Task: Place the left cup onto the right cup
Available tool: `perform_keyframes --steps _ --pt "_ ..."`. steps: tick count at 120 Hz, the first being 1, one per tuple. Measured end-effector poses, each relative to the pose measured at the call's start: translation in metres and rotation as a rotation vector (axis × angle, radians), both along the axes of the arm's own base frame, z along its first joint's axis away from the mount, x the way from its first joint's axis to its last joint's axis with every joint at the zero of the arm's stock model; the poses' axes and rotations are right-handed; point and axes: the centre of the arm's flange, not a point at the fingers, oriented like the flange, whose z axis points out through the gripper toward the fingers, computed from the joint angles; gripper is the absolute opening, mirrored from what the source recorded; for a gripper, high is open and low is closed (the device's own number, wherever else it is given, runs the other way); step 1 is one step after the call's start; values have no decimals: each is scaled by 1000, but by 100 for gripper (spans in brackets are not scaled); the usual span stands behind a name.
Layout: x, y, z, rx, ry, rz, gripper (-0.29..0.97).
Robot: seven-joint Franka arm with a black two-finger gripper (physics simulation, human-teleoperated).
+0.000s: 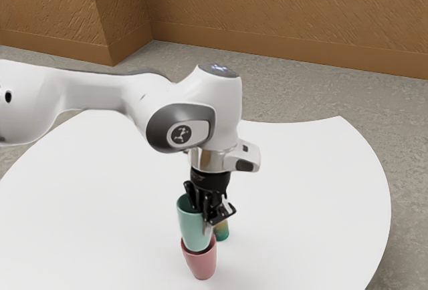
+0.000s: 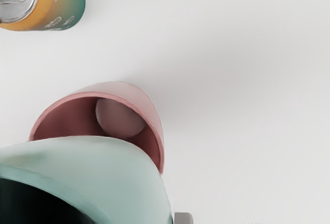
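Exterior view: white arm [image 1: 100,96] comes in from the exterior view's left and points straight down over the round white bench [image 1: 100,196]; jaws are clenched on the rim of the green cup [image 1: 190,226], one finger inside the mouth and one on the outer wall (that's how it reads from this side). Green cup is upright with a slight tilt; its base sits at the mouth of the pink cup [image 1: 200,263], which stands upright on the bench near the front edge. How deep the green base goes into the pink one, can't tell; the pink rim hides it. A green-and-orange can [image 1: 222,230] stands just behind the cups, toward the exterior view's right, mostly hidden by the jaws.

Wrist view: green cup [image 2: 93,172] sits just under the hand as a big blurred shape, overlapping part of the pink cup's [image 2: 142,97] rim; the rest of the pink mouth is uncovered, inner wall and floor visible. Can [image 2: 46,4] stands upright with its silver top showing, apart from both cups on bare bench [image 2: 247,79].
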Motion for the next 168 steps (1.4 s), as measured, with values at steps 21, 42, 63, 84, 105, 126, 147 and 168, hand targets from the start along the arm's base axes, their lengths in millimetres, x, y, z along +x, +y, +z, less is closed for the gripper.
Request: perform_keyframes --steps 21,42,63,84,105,126,147,168 --pt "14 22 -7 -4 11 60 -10" --pt "20 27 -6 -9 0 78 -10" --pt "11 8 -4 -11 -11 42 -10" --pt "10 6 -7 -10 -6 44 -10" --pt "15 15 -9 -12 -1 67 23" --pt "32 15 23 -33 -57 76 48" --pt "94 101 108 -49 -164 242 59" --pt "123 235 136 -9 -192 437 64"
